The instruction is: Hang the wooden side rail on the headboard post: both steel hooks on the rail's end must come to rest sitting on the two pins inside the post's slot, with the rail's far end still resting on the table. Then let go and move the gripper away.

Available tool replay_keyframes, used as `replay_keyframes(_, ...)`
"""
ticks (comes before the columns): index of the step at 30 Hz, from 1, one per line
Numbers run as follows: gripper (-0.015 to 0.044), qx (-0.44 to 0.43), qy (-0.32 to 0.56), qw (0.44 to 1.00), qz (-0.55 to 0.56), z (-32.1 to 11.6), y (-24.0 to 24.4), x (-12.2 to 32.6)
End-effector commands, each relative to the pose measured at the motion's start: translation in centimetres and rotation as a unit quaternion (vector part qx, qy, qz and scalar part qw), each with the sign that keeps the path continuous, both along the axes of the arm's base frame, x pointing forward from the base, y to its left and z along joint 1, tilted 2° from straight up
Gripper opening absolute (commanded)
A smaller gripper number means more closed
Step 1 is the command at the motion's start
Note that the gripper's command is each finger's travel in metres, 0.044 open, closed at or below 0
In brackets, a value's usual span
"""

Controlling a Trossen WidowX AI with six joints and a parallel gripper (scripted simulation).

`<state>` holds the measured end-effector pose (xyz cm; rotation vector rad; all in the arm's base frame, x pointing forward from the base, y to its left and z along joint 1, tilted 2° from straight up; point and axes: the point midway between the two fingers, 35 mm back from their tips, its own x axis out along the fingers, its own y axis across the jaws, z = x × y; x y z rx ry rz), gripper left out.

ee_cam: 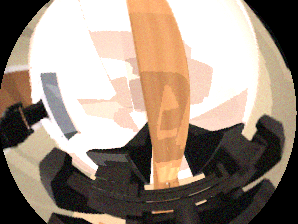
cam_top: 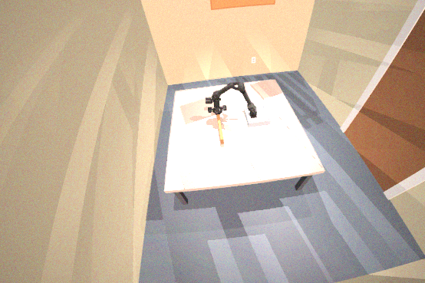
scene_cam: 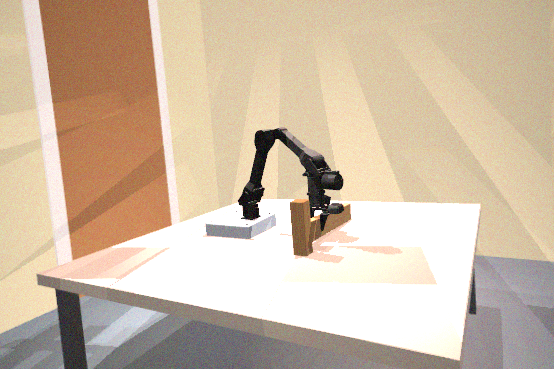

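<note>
The wooden side rail lies lengthwise on the white table. One end is at the upright wooden headboard post and the far end is down at the table. My gripper is shut on the rail close to the post. In the wrist view the rail runs straight out from between the fingers. The hooks and the pins in the post's slot are hidden, and in the top view the gripper covers the post.
The arm stands on a grey base plate beside the post. The table ends in open edges on all sides, with a door in the wall beyond it.
</note>
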<state>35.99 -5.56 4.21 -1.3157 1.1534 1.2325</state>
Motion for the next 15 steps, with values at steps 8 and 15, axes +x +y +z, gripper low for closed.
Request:
replay_keyframes(8,0.0,-0.002,-0.005,1.0,0.0,0.14,-0.29,0.17)
replay_keyframes(15,0.0,-0.002,-0.005,1.0,0.0,0.12,-0.37,0.1)
